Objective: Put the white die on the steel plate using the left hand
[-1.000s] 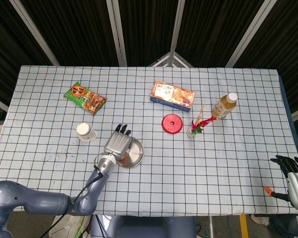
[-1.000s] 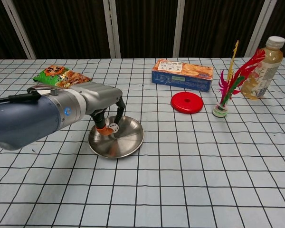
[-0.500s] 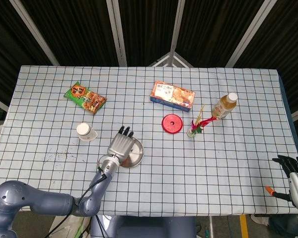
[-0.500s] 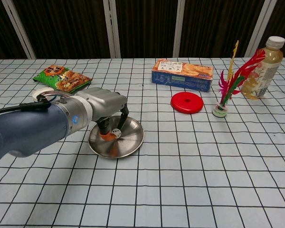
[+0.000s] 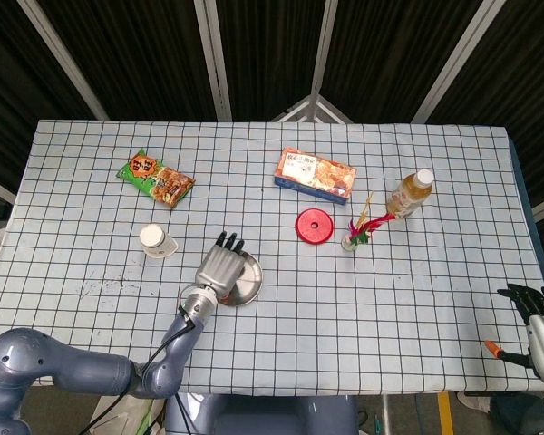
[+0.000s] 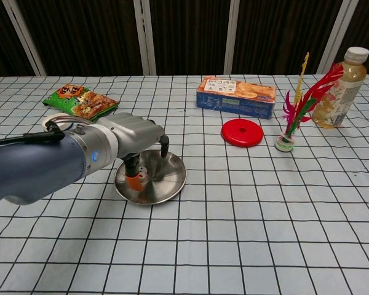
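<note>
The steel plate (image 6: 167, 182) lies left of the table's middle, and its right rim (image 5: 252, 279) shows in the head view. My left hand (image 6: 133, 139) hovers over the plate's left half with its fingers lifted and spread. The small white die (image 6: 141, 174) lies in the plate beside the orange thumb tip, and no finger pinches it. From the head view my left hand (image 5: 219, 267) hides the die. My right hand (image 5: 539, 328) hangs off the table's front right corner, fingers apart and holding nothing.
A snack bag (image 6: 80, 100) and a white cup (image 5: 156, 240) lie left of the plate. A biscuit box (image 6: 235, 96), a red disc (image 6: 242, 132), a feather shuttlecock (image 6: 292, 117) and a drink bottle (image 6: 341, 86) stand toward the back right.
The left hand's fingers have lifted and spread away from the die, which now lies in the plate. The right hand has not moved.
</note>
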`<act>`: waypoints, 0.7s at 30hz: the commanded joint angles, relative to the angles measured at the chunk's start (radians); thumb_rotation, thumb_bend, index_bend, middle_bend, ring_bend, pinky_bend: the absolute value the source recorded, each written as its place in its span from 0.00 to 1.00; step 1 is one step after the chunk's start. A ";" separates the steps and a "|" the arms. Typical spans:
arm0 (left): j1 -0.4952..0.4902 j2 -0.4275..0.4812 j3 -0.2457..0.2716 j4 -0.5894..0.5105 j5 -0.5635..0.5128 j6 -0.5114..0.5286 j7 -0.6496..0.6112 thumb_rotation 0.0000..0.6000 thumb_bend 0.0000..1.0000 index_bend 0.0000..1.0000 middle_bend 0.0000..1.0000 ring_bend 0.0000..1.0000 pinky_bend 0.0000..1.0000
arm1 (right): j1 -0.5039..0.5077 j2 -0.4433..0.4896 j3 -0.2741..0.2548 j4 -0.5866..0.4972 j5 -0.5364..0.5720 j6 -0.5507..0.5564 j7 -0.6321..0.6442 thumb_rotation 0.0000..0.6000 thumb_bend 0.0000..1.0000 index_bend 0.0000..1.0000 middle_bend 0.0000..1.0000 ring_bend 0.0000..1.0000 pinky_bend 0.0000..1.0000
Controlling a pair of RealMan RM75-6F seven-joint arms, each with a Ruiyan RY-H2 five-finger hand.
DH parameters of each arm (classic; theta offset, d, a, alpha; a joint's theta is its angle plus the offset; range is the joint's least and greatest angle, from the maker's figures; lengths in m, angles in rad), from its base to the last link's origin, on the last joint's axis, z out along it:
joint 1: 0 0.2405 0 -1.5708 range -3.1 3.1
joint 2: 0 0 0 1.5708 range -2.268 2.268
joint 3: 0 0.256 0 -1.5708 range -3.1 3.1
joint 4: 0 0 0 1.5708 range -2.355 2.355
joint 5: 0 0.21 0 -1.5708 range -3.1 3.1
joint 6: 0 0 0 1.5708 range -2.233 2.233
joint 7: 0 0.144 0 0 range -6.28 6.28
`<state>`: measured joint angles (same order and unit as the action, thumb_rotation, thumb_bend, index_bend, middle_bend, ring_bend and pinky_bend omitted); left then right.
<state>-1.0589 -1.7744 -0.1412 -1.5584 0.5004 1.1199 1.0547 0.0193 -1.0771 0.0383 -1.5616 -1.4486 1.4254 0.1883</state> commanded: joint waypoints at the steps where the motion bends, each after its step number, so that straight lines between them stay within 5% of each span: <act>1: 0.001 0.007 -0.003 -0.013 0.003 -0.005 -0.009 1.00 0.22 0.20 0.07 0.00 0.00 | -0.001 0.000 0.001 0.001 0.002 0.001 0.001 1.00 0.10 0.25 0.19 0.13 0.00; 8: 0.058 0.087 -0.032 -0.131 0.106 0.075 -0.119 1.00 0.22 0.23 0.10 0.00 0.00 | -0.001 0.000 0.001 0.005 0.001 0.000 0.009 1.00 0.10 0.25 0.19 0.13 0.00; 14: 0.199 0.259 0.018 -0.288 0.306 0.230 -0.289 1.00 0.22 0.24 0.13 0.00 0.05 | -0.004 0.004 -0.001 -0.008 -0.014 0.013 0.009 1.00 0.10 0.25 0.19 0.13 0.00; 21: 0.329 0.466 0.105 -0.347 0.432 0.254 -0.469 1.00 0.22 0.24 0.12 0.00 0.05 | -0.006 0.007 -0.006 -0.022 -0.024 0.018 -0.003 1.00 0.10 0.25 0.19 0.13 0.00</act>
<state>-0.7961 -1.3997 -0.0825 -1.8686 0.8717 1.3538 0.6646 0.0130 -1.0694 0.0336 -1.5828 -1.4716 1.4450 0.1877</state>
